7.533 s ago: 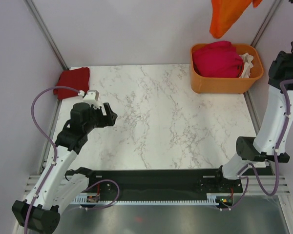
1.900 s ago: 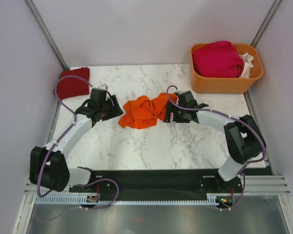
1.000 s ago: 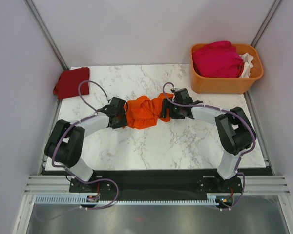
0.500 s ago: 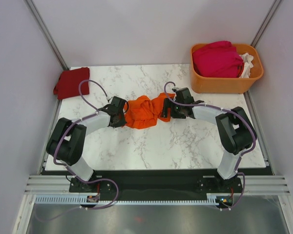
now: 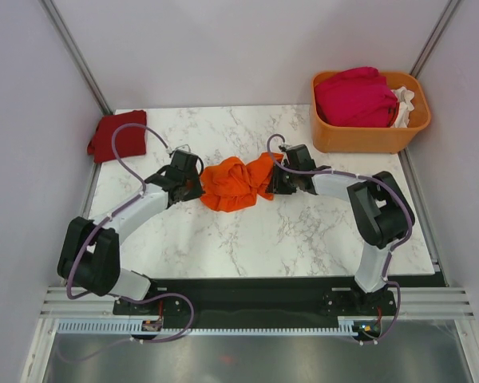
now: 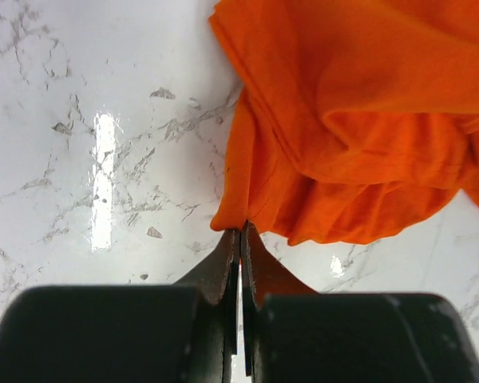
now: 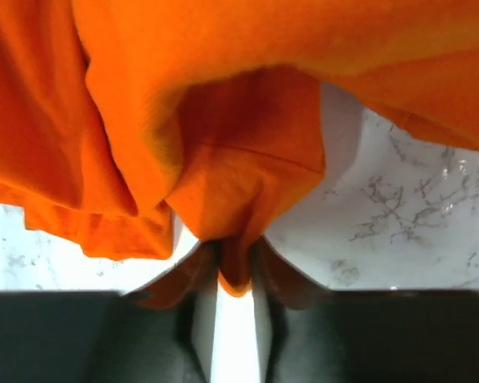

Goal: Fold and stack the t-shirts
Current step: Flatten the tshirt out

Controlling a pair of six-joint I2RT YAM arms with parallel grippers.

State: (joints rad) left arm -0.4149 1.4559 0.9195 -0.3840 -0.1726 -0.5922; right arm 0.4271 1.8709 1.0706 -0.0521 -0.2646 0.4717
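A crumpled bright orange t-shirt (image 5: pixel 233 183) lies in the middle of the marble table (image 5: pixel 303 231). My left gripper (image 5: pixel 198 186) sits at its left side. In the left wrist view this gripper (image 6: pixel 240 233) is shut on a thin corner of the orange t-shirt (image 6: pixel 359 120). My right gripper (image 5: pixel 272 181) is at the shirt's right side. In the right wrist view that gripper (image 7: pixel 234 259) is closing on a fold of the orange t-shirt (image 7: pixel 223 144). A dark red t-shirt (image 5: pixel 116 136) lies folded at the table's far left corner. Magenta (image 5: pixel 355 96) and white (image 5: pixel 405 104) t-shirts lie in the basket.
A rigid orange plastic basket (image 5: pixel 367 137) stands at the far right corner of the table. Pale walls with metal posts close in the back and sides. The arms' black base rail (image 5: pixel 255 291) runs along the near edge.
The right gripper is closing on a fold of the orange t-shirt. The left gripper, closed on the shirt's edge since half a second ago, has drawn slightly left and its elbow has swung outwards.
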